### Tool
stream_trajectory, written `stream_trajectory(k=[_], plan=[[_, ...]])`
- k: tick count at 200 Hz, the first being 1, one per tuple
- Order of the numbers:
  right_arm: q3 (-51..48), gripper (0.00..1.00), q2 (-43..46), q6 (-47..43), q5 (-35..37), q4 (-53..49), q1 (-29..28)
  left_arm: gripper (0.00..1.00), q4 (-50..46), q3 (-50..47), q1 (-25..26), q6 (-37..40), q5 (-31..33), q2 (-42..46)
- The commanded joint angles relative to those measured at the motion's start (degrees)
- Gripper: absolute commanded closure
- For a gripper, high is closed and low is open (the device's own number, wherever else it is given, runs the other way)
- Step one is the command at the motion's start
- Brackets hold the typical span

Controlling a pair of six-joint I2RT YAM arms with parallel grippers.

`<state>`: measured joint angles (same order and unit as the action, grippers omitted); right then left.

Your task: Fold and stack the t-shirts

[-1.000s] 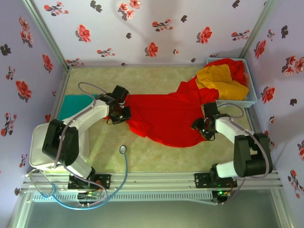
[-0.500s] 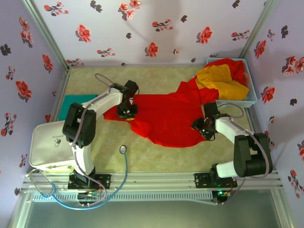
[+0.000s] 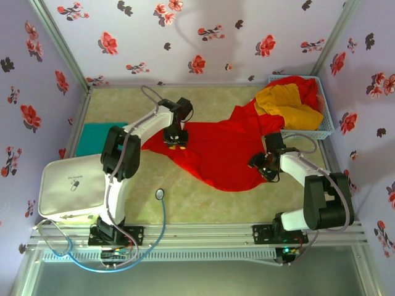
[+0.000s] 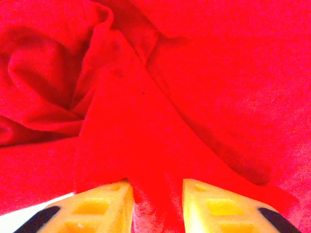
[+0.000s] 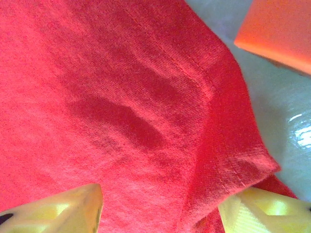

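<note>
A large red t-shirt point(image 3: 216, 151) lies spread across the middle of the table, and its left part is drawn in to a point. My left gripper point(image 3: 174, 140) sits on that left part, its fingers a little apart with a ridge of red cloth point(image 4: 155, 194) between them. In the left wrist view the left gripper point(image 4: 158, 204) looks open rather than clamped. My right gripper point(image 3: 264, 166) rests open at the shirt's right edge, wide over flat red cloth point(image 5: 146, 121). A teal t-shirt point(image 3: 92, 135) lies at the left. A mustard t-shirt point(image 3: 284, 102) and another red one point(image 3: 305, 86) fill the basket.
The pale blue mesh basket point(image 3: 327, 126) stands at the back right corner. A white pouch point(image 3: 71, 188) lies at the near left, by the left arm's base. A blue cable with a small round end point(image 3: 160, 193) lies on the mat in front.
My left arm has swung right and farther back, pulling the red shirt's left part with it and uncovering more mat. Its jaws have parted. The right arm has stayed still.
</note>
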<state>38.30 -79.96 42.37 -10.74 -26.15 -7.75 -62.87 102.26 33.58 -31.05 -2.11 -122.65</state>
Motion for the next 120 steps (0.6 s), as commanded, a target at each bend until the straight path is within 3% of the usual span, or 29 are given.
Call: stream_trajectory(k=[1,73,120], plan=[[-0.43,0.36,-1.06,-0.89,-1.03,-0.25,0.41,0.66,-1.06,-3.1,0.1,0.95,1.65,2.63],[-0.57,0.36,-2.6,-1.05,-1.88,0.65,0.02,0.64,13.19,-26.17,-3.63,0.12,-3.33,24.22],[0.22,0.36,-3.04,-0.89,-1.91,0.77,-0.68,0.68,29.38,-42.54,-5.41,-2.94,-5.3,29.92]])
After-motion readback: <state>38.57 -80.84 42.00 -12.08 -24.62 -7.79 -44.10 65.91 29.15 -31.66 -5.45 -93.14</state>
